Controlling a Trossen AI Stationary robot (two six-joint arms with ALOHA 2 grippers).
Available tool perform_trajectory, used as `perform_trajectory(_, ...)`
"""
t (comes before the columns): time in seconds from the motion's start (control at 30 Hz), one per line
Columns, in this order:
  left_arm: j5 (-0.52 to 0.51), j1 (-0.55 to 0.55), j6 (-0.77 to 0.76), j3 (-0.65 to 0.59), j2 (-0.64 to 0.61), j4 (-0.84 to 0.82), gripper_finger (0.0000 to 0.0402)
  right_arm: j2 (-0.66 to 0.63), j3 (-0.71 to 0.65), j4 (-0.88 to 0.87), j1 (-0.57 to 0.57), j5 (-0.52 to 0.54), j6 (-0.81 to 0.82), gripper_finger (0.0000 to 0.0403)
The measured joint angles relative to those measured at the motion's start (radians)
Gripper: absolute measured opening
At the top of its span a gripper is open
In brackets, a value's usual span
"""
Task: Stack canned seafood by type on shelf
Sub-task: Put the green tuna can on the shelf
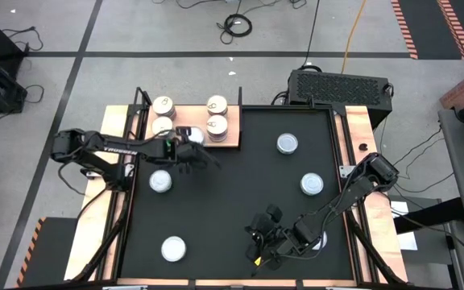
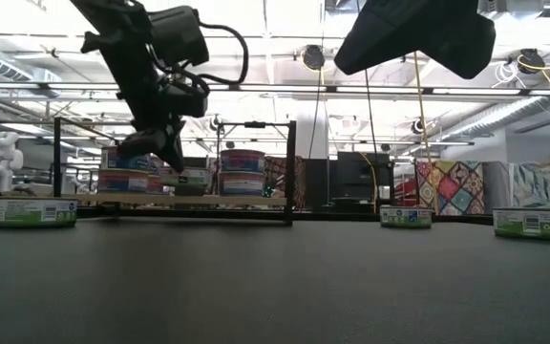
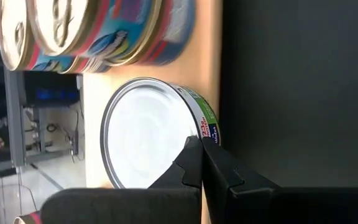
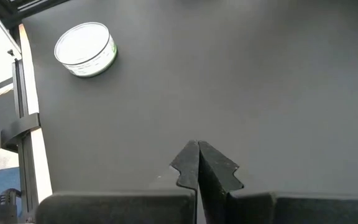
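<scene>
Setting: a workshop floor with cables, where a black mat (image 1: 240,185) covers the worktop and the pale wooden shelf (image 1: 230,142) sits at its 11 o'clock corner.
Shelf stock: four stacks of pull-tab tins (image 1: 217,105) with colourful labels stand on the board, and a plain-lidded green-label tin (image 3: 148,134) lies at its mat-side edge.
Loose tins: more white-lidded cans (image 1: 287,144) sit scattered across the mat, from 1 o'clock round to 9 o'clock.
Left claw (image 1: 190,137): pressed together, empty, tips just over the green-label tin.
Right claw (image 4: 199,163): pressed together, empty, low over bare mat near 5 o'clock.
Handling: the tins look rigid, fairly heavy for their size and slick; the likely hold is across the side wall, fingers on opposite sides, below the lid rim.
</scene>
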Motion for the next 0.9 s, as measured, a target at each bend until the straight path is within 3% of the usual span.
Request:
perform_trajectory(0.2,0.028,0.109,0.071,0.000,0.000,0.062,0.0001,0.000,0.000,0.000,0.000,0.000,-0.015,0.0000)
perform_trajectory(0.7,0.213,0.402,0.258,0.000,0.005,0.223,0.0001,0.000,0.000,0.000,0.000,0.000,-0.024,0.0000)
perform_trajectory(0.9,0.265,0.452,0.329,0.002,0.052,0.279,0.0001,0.000,0.000,0.000,0.000,0.000,-0.051,0.0000)
